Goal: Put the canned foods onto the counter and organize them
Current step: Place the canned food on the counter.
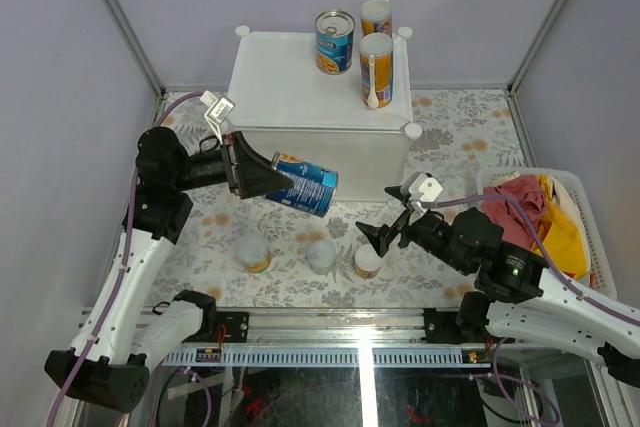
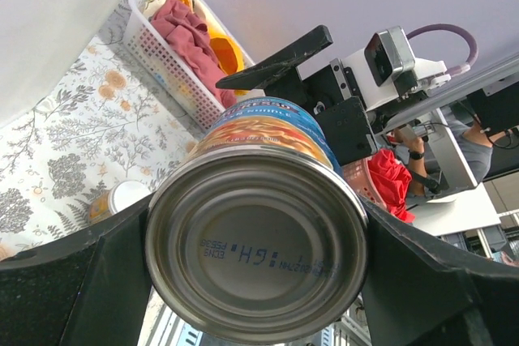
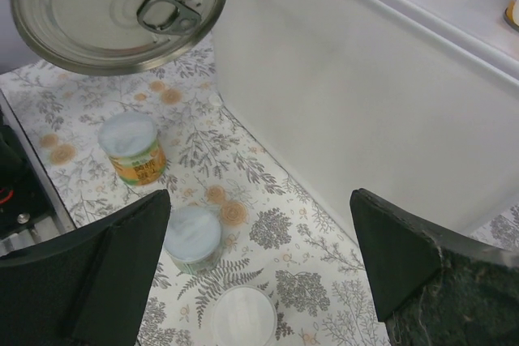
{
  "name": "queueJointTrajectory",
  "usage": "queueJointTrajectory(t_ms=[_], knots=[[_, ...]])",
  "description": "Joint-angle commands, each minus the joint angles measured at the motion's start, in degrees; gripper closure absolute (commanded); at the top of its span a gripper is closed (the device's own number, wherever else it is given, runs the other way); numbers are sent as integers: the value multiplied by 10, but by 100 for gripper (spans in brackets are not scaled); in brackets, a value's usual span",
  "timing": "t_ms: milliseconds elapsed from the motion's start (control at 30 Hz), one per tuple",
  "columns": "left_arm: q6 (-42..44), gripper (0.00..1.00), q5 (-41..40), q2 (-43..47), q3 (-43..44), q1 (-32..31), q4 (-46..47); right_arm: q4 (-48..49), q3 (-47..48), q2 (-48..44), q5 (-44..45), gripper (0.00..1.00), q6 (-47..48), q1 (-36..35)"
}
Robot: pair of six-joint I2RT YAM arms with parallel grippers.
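Observation:
The white counter [image 1: 300, 87] stands at the back. On its top are a blue-labelled can [image 1: 334, 42] and two tall yellow-orange cans [image 1: 376, 69] [image 1: 376, 15]. My left gripper [image 1: 272, 182] is shut on another blue-labelled can [image 1: 308, 187], held on its side in the air in front of the counter. Its metal base [image 2: 255, 245] fills the left wrist view between the fingers. Three short cans stand on the floral mat: orange [image 1: 252, 252], green [image 1: 321, 255] and pale-topped [image 1: 368, 262]. My right gripper [image 1: 385, 229] is open just above the pale-topped can [image 3: 241, 318], with nothing in it.
A white slatted basket [image 1: 530, 173] of red and yellow cloth sits at the right. The counter's front wall [image 3: 365, 95] rises close to the right gripper. The held can's pull-tab top [image 3: 117, 6] hangs over the mat, above the short cans.

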State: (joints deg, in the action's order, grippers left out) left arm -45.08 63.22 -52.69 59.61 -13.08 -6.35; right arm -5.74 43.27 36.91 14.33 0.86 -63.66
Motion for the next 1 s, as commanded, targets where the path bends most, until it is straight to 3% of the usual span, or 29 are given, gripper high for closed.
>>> queueJointTrajectory(t_ms=[0, 300, 667, 967], knots=[[-103, 100, 1, 29, -15, -3, 172, 35, 37, -6, -31, 1, -31, -3], [-213, 100, -142, 61, -105, -16, 367, 95, 94, 20, -33, 0, -129, -4], [-220, 100, -331, 63, -146, -27, 454, 162, 186, 99, 29, 0, -303, -4], [-267, 100, -394, 43, -162, -35, 568, 217, 240, 171, 52, 1, -422, -2]])
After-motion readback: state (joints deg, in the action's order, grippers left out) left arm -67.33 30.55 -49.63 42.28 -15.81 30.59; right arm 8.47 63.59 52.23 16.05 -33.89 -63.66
